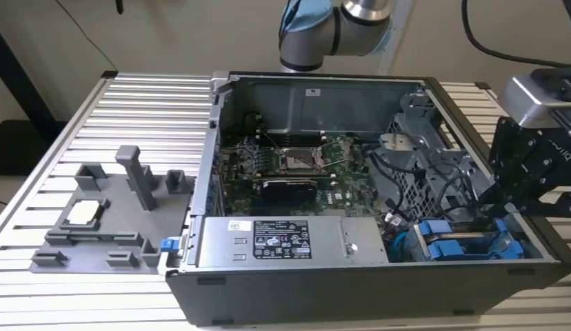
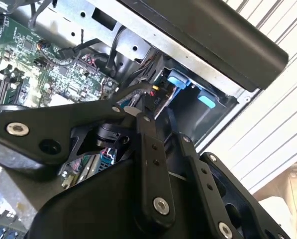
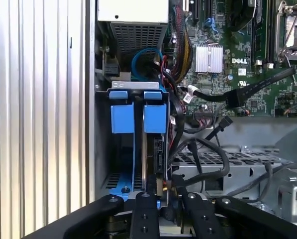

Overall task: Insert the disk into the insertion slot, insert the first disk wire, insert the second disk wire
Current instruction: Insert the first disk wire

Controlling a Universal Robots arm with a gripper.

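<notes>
On a ribbed metal table (image 1: 147, 103) an open computer case (image 1: 359, 303) is lying on its side, with its inside facing upward. Behind the table a plain beige wall (image 1: 175, 34) is closing the room, and a dark slanted bar (image 1: 14, 62) is crossing it at the exterior view's left. A grey tray (image 1: 97, 241) with upright posts is resting on the table just beside the case, at the exterior view's left. A small white-topped chip (image 1: 86, 212) is sitting in it.

Inside the case a green board (image 1: 304, 172) is occupying the middle, and a grey power box (image 1: 285, 241) is lying along the near wall. The disk (image 3: 155, 119) is sitting in its slot in the bay at the case corner, at the exterior view's right of the power box. Its blue carrier is showing the tab ends outward, and a second blue carrier (image 3: 122, 117) is standing just beside it. Black cables (image 3: 203, 149) are curling near the bay, and red and yellow wires (image 3: 163, 185) are running close to the disk's edge.

The arm (image 1: 332, 27) is rising behind the case. The gripper (image 3: 164, 199) is hanging over the bay, very near the disk's edge and those wires. Its jaws are partly open and are holding nothing.
</notes>
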